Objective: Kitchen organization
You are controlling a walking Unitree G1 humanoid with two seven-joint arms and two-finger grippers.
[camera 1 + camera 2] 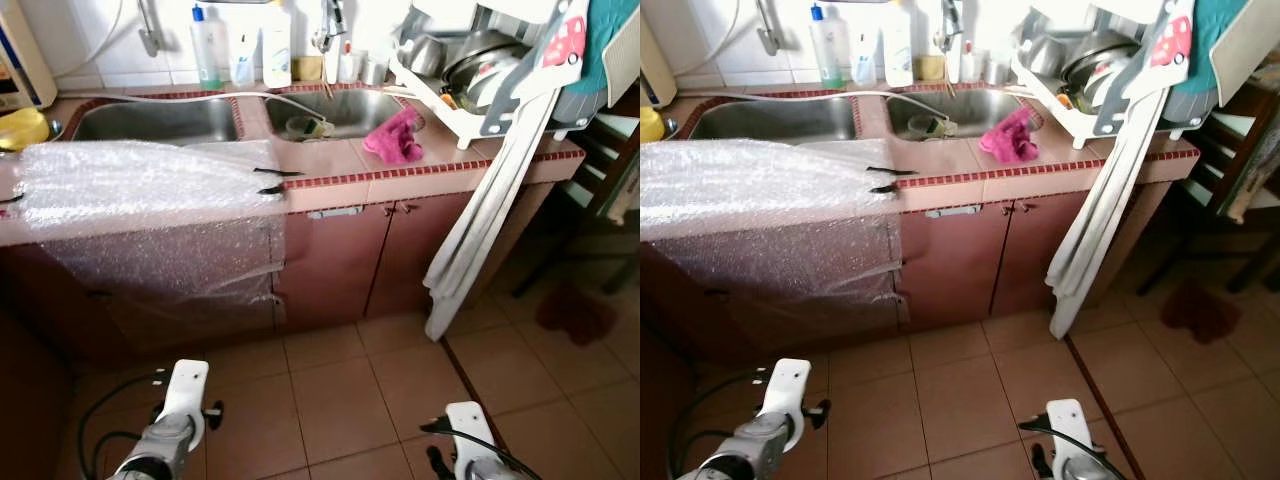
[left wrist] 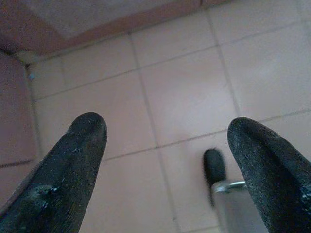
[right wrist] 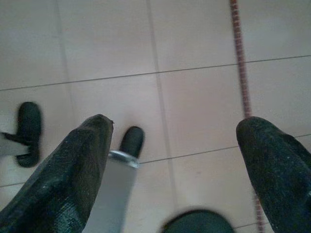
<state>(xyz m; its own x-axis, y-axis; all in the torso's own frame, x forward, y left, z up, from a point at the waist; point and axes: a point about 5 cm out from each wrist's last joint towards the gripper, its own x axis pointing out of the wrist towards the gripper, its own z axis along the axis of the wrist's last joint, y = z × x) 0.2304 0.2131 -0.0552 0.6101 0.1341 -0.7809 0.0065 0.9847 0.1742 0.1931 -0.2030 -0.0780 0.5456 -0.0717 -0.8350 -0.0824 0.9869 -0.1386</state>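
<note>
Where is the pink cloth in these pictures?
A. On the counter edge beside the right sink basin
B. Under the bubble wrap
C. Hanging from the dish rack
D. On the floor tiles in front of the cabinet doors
A: the pink cloth lies crumpled on the tiled counter, at the front right corner of the right sink basin, apart from the bubble wrap and the dish rack.

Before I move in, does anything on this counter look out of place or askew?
Yes. A bubble wrap sheet covers the left counter and hangs over the cabinet front. A pink cloth is crumpled on the sink edge. A pale cloth trails from the dish rack toward the floor.
</note>
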